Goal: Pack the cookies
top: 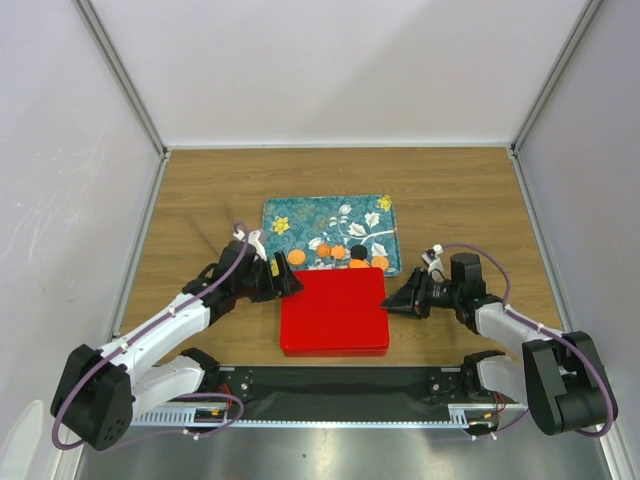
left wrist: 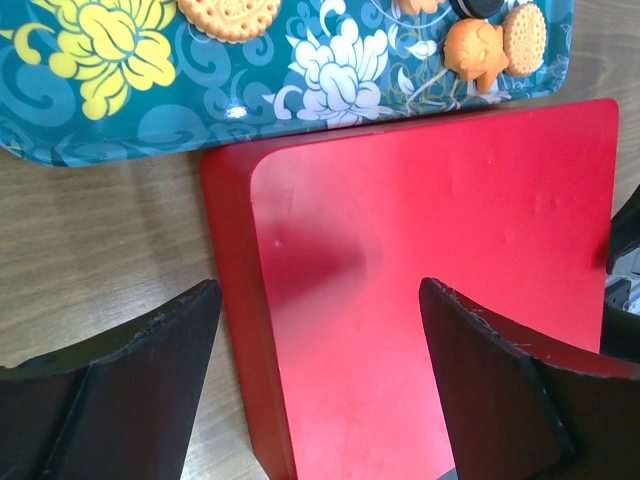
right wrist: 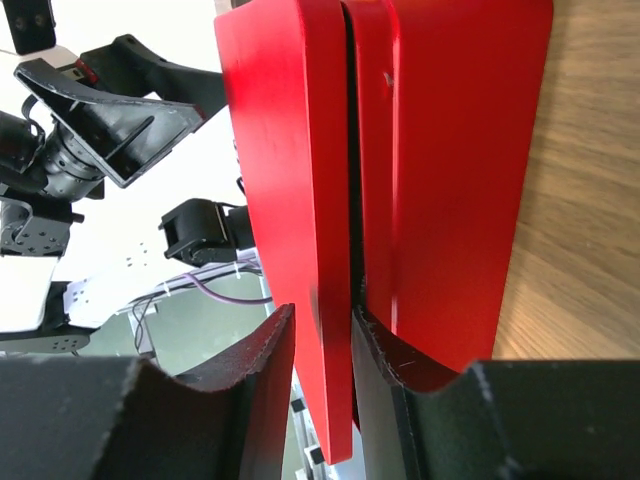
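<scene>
Several cookies, mostly orange (top: pixel 297 257) with one black (top: pixel 358 251), lie on the near part of the teal flowered tray (top: pixel 300 215). In the left wrist view cookies (left wrist: pixel 230 15) sit at the tray's (left wrist: pixel 150 110) top edge. A closed red box (top: pixel 335 310) lies just in front of the tray. My left gripper (top: pixel 285 280) is open, and its jaws (left wrist: pixel 320 285) straddle the box's (left wrist: pixel 430 220) left edge. My right gripper (top: pixel 395 300) is at the box's right edge. Its narrow jaws (right wrist: pixel 322 310) straddle the lid (right wrist: pixel 290 150), with one finger in the seam above the base (right wrist: pixel 460 150) and a slight gap at the other.
The box lies on a wooden table (top: pixel 450 200) enclosed by white walls at the back and both sides. The arms' base rail (top: pixel 340 385) runs along the near edge, right in front of the box.
</scene>
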Available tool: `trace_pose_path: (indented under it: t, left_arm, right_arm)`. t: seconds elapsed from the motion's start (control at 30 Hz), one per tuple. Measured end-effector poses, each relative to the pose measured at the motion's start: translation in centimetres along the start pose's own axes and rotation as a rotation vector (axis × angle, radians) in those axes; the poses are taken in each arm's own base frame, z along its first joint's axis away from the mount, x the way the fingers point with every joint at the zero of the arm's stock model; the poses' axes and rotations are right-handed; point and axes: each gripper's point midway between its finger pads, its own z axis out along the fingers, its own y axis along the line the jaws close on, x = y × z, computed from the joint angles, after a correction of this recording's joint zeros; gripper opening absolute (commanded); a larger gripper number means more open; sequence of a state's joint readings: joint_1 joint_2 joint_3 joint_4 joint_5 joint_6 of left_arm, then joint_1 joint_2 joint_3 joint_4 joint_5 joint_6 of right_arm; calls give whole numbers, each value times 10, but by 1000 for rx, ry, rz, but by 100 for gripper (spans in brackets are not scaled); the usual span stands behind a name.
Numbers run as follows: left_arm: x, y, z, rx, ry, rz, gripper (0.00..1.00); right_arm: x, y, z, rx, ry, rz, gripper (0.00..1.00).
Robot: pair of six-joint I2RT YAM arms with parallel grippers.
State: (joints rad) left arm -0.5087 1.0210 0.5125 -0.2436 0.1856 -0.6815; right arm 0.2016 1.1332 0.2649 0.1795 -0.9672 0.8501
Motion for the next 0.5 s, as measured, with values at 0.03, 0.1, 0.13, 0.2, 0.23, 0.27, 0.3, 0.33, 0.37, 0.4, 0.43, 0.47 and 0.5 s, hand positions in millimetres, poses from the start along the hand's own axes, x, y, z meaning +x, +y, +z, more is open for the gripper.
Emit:
trace_pose_path:
  t: [0.03,0.1,0.13,0.2,0.23,0.27,0.3,0.33,0.37,0.4,0.43,0.47,0.5]
  left_arm:
    - [1,0,0,0,1,1,86]
    - [2,0,0,1,4,2,86]
    - [2,-1,0,2,5,4,86]
    - [3,-2,0,5,7,7,86]
    - [4,-3,0,7,8,8,86]
    - [4,-3,0,8,10,10,86]
    - [5,-4,1,10,11,11,86]
    - [5,-4,1,10,13,11,86]
    - [6,-5,0,12,14,10,86]
    - [6,-5,1,13,16,10,86]
    - [7,-6,1,14,17,11,86]
    - [7,-6,1,15,18,12,86]
    - [8,-7,1,15,18,14,86]
  right_arm:
    - [0,-2,-1,4,0,0,36]
    - [1,-2,-2,4,3,-4,37]
    - [1,-2,-3,3,3,-8,37]
    - [1,-3,-4,2,1,-14,38]
    - [0,-3,-5,3,-1,-12,39]
    - [-1,-5,-6,8,-7,-16,40]
    - [-2,-7,-7,18,-12,-10,41]
    - [-2,-10,-8,28,-17,-5,43]
    - [-2,-13,-8,39,-20,0,43]
    - [-2,-15,-9,47,-21,2,43]
    - [-2,-18,-9,62,-26,4,45]
    - [-2,-19,-10,67,-28,4,45]
    - [-1,-21,-10,78,-29,5,46]
